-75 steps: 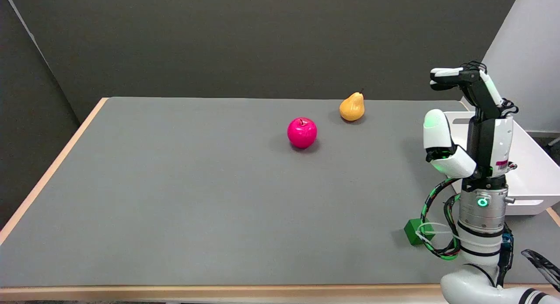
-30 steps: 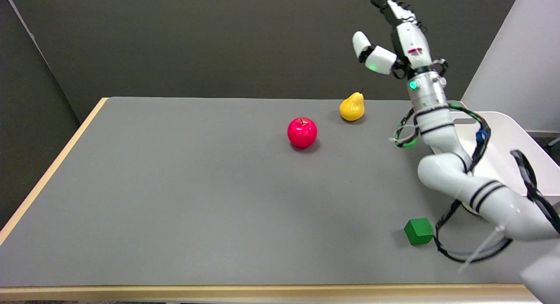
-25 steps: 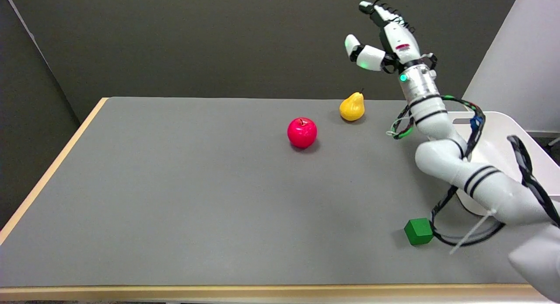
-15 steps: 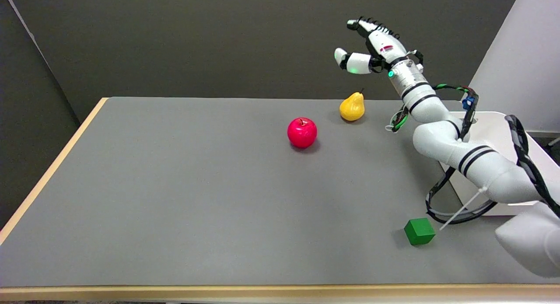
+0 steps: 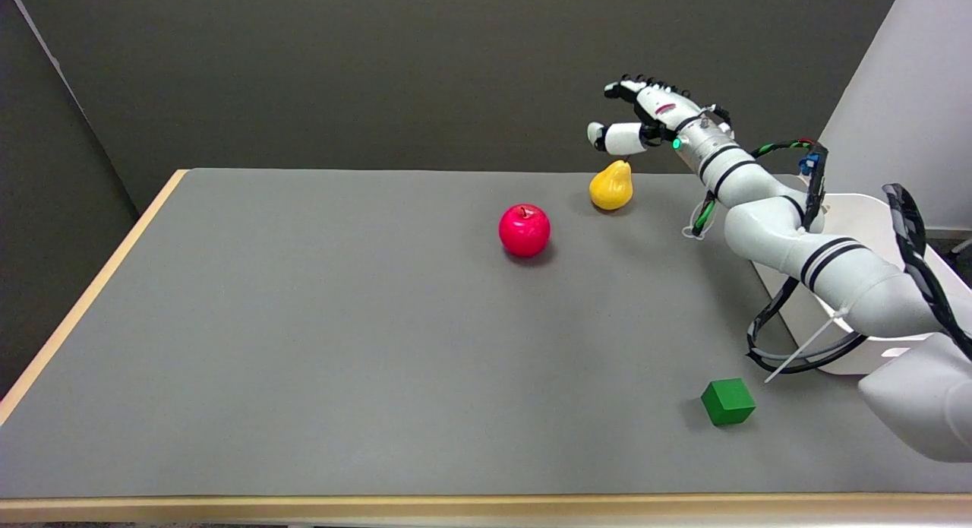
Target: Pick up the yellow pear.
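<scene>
The yellow pear (image 5: 610, 186) stands upright near the far edge of the grey table (image 5: 342, 323), right of centre, its stem up. My right hand (image 5: 642, 119) hovers just above and slightly to the right of the pear, open, fingers apart and reaching leftward, thumb below them. Nothing is in the hand and it does not touch the pear. The white forearm stretches in from the lower right.
A red apple (image 5: 524, 230) lies on the table left of and nearer than the pear. A green cube (image 5: 727, 401) sits near the front right. A white bin (image 5: 866, 232) stands at the right edge, partly hidden behind my arm.
My right arm has swung from upright beside the bin to reach across the table, and the hand has come down leftward to just above the pear. The fruit and cube have not moved.
</scene>
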`<move>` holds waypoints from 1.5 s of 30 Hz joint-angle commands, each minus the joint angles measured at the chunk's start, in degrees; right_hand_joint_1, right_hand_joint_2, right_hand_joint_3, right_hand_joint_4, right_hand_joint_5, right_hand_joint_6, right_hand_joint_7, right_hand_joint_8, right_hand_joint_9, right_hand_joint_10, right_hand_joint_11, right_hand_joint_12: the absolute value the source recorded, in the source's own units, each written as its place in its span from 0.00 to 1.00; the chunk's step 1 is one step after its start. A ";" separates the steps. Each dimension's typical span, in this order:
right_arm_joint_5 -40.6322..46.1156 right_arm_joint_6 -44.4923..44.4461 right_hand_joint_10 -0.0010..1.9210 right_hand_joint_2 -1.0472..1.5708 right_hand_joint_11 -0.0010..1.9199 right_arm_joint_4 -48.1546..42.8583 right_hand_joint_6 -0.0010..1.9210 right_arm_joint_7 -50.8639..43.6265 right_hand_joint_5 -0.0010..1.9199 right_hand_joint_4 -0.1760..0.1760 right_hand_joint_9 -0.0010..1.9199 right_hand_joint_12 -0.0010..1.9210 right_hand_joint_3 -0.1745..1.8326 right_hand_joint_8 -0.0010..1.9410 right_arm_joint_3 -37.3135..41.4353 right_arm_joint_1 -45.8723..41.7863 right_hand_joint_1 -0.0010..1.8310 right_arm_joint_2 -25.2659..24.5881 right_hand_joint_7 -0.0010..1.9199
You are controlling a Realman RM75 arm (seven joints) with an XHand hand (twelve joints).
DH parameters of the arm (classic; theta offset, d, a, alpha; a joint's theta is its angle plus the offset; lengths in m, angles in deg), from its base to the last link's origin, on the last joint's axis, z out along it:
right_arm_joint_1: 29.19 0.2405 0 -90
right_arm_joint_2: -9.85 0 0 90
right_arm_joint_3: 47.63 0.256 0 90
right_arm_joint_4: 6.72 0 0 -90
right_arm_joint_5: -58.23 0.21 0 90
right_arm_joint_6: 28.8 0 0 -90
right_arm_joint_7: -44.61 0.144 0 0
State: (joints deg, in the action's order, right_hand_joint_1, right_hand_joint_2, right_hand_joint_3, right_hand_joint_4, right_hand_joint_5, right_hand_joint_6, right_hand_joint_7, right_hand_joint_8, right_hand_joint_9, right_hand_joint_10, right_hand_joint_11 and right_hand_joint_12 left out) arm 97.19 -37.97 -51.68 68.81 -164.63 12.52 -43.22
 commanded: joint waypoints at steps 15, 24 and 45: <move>-1.30 5.33 0.33 0.64 0.00 10.47 0.23 0.05 0.08 0.58 0.04 0.51 0.59 0.15 -7.62 4.14 0.21 -3.99 0.07; -1.22 4.09 0.32 0.64 0.00 14.18 0.23 0.05 0.08 0.61 0.04 0.50 0.59 0.15 -8.73 5.18 0.20 -5.59 0.07; -1.22 2.18 0.32 0.65 0.00 17.15 0.24 0.05 0.09 0.69 0.06 0.52 0.59 0.14 -9.29 5.78 0.19 -6.95 0.08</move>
State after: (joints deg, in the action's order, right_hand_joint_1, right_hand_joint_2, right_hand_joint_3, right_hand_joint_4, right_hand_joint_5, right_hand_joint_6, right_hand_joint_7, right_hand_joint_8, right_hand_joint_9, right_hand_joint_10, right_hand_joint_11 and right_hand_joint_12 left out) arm 95.98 -34.73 -36.78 68.81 -173.07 17.81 -49.14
